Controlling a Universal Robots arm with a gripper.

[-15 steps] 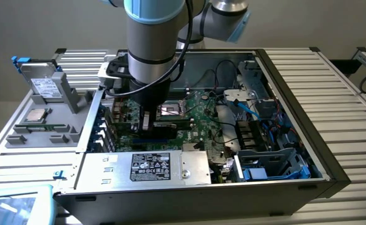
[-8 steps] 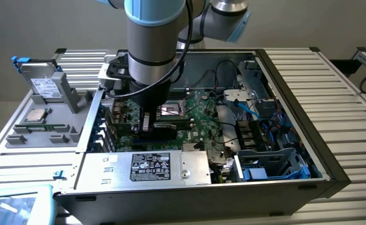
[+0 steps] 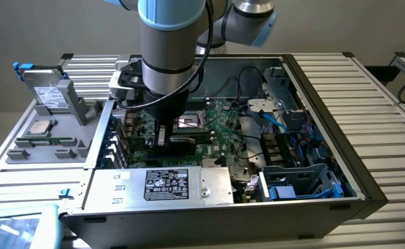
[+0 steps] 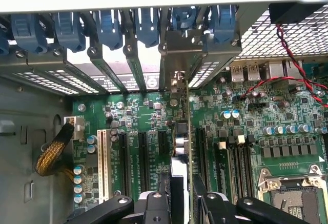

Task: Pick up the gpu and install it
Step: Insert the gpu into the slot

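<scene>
- Pincer (image 4: pixel 182 199) is closed on the gpu (image 4: pixel 182 137), a dark finger pressed to each face of the card, deep inside the computer case (image 3: pixel 223 223).
- The gpu stands on edge over the motherboard (image 4: pixel 246 126), among the expansion slots. Its long axis lies parallel to them.
- Its metal bracket (image 4: pixel 179 49) is the far end from the pincer, up against the case's rear wall under the row of blue clips (image 4: pixel 146 26). In the exterior view that end points to about 9 o'clock.
- Whether the card's lower edge is seated in a slot cannot be told.
- The arm (image 3: pixel 171 46) enters from 12 o'clock in the exterior view and hangs straight down, wrist vertical, with a black cable looped across it.
- The case lies open on the slatted worktop (image 3: pixel 368 93). It holds the motherboard with a bare processor socket (image 4: pixel 294 196), a labelled silver power supply (image 3: pixel 167 184) at 6 o'clock, and a drive cage (image 3: pixel 303 181) with blue parts at 4 o'clock.
- At 9 o'clock, outside the case, a grey tray (image 3: pixel 22 153) carries a hard drive (image 3: pixel 49 96) standing on edge — and a flat square chip (image 3: pixel 40 127).
</scene>
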